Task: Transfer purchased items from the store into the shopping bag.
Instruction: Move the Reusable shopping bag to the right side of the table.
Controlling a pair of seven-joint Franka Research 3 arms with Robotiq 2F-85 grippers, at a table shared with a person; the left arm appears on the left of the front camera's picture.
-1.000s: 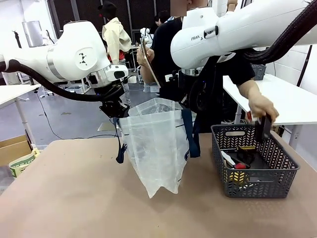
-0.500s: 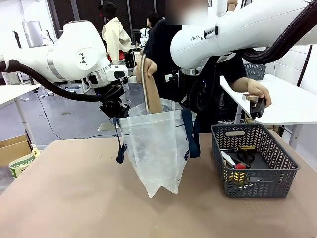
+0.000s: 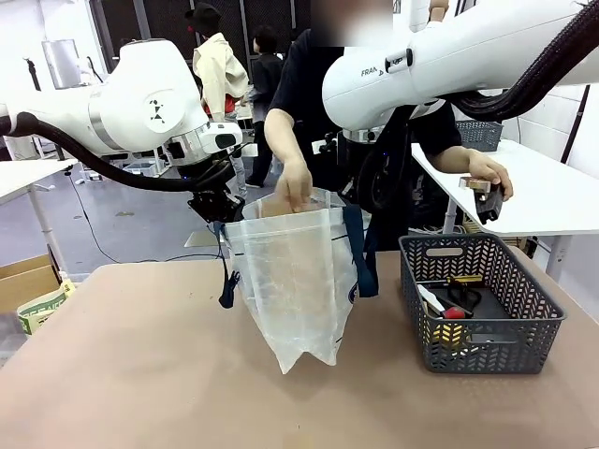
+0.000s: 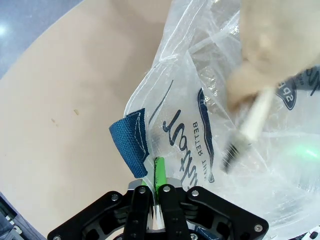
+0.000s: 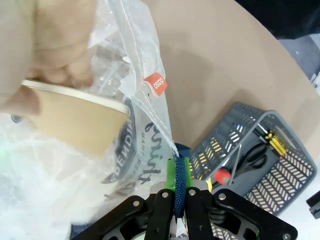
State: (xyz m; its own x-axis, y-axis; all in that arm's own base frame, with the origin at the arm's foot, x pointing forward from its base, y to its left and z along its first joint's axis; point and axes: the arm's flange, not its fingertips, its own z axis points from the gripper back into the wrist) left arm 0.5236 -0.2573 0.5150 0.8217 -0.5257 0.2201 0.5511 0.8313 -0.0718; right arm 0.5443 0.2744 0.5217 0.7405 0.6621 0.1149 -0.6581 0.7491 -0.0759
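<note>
- My left fingers (image 4: 155,186) are pinched tight on the rim of the shopping bag (image 4: 200,115), right beside its navy strap (image 4: 131,142).
- My right fingers (image 5: 178,176) are clamped just as narrow on the opposite strap (image 5: 179,195), which runs straight down between the green pads.
- Held by those two grips, the bag hangs open-mouthed over the middle of the brown desk (image 3: 140,374). I cannot tell whether its lower corner touches the surface.
- The person's hand (image 3: 297,185) is at the bag's mouth from the far side, holding a flat tan packet (image 5: 75,120) that is already partly inside.
- The person's other hand (image 3: 487,173) is far right over a white table (image 3: 552,201), holding something small and dark.
- Right of the bag and apart from it, a dark grey basket (image 3: 487,348) stands on the desk with a red item (image 3: 454,312) and other small things in it.
</note>
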